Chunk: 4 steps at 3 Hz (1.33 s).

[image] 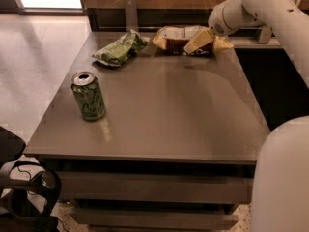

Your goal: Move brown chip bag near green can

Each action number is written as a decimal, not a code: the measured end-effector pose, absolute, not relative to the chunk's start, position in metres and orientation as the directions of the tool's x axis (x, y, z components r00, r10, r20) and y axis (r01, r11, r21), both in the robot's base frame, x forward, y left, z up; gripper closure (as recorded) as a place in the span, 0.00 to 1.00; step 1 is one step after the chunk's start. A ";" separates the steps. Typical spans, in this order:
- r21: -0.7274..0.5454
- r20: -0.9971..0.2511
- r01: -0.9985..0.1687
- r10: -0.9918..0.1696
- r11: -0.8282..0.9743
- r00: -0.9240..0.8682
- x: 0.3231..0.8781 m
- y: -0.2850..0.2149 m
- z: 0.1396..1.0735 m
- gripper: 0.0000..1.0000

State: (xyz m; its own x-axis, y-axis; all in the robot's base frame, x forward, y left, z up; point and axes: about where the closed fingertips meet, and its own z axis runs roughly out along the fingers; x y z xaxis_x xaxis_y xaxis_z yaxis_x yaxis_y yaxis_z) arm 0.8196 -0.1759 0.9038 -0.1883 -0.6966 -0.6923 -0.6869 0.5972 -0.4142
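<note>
**A:** Where is the brown chip bag [176,37]?

**B:** It lies flat along the far edge of the tabletop, toward the far right corner. It's glossy crinkled film, dark brown with yellow ends and a pale panel facing up.

**A:** And the gripper [199,41]?

**B:** It's over the bag's right half, at or just above the film. I can't tell whether it is parted or clamped on the bag.

**A:** How should this step be done?

**B:** I judge it to be the grasp. The film looks slick and puffy, so pinch a fold near the middle, not a yellow end. Lift clear before crossing.

**A:** Crossing to where?

**B:** To the green can [88,95], a smooth upright cylinder with a silver top. It stands near the left edge, well apart from the bag. The crumpled green chip bag [118,50] sits at the far edge between them, so steer round it. The table [193,120] is flat, grey and faintly reflective.
</note>
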 end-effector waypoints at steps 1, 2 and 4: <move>-0.419 -0.694 -0.684 -0.696 0.598 -0.183 0.836 -0.174 0.895 0.00; -0.426 -0.676 -0.679 -0.709 0.598 -0.200 0.847 -0.176 0.882 0.00; -0.382 -0.674 -0.700 -0.700 0.604 -0.236 0.867 -0.172 0.848 0.03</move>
State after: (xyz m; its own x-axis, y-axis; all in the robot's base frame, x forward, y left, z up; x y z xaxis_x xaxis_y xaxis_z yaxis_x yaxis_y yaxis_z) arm 0.8669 -0.1724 0.8480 -0.2359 -0.6999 -0.6741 -0.6996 0.6038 -0.3821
